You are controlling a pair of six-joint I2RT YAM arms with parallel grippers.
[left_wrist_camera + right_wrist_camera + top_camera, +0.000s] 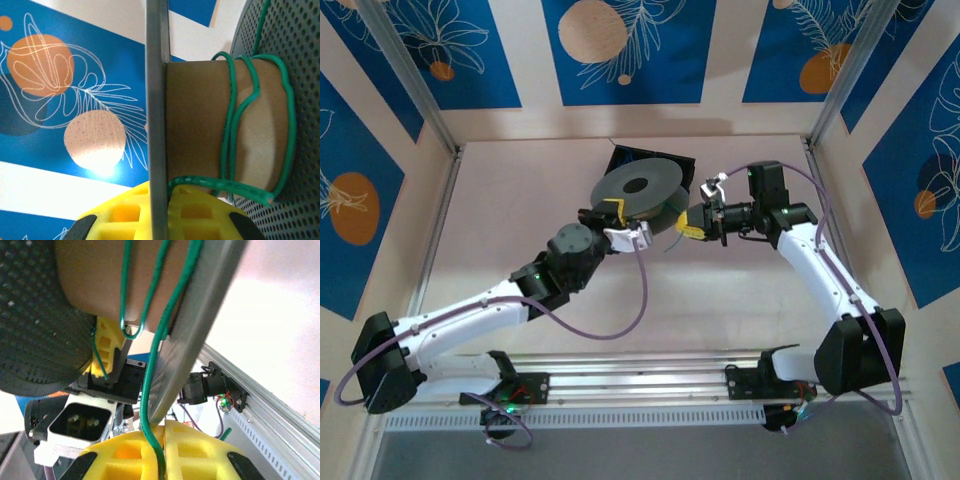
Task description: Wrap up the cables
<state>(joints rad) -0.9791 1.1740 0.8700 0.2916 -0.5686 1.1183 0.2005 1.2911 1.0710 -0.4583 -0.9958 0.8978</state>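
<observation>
Your left gripper (159,202) is clamped on the thin grey flange (157,100) of a spool (638,187), while your right gripper (161,442) pinches the green cable (150,385) tight between its yellow fingers (125,452). The cable loops several times around the spool's cardboard core (200,120). Beyond, the black tray (670,160) lies partly hidden behind the spool on the pale table (520,200), below blue-patterned wall panels (620,50).

Pale pink table (520,220), black tray (678,165) at its far middle
</observation>
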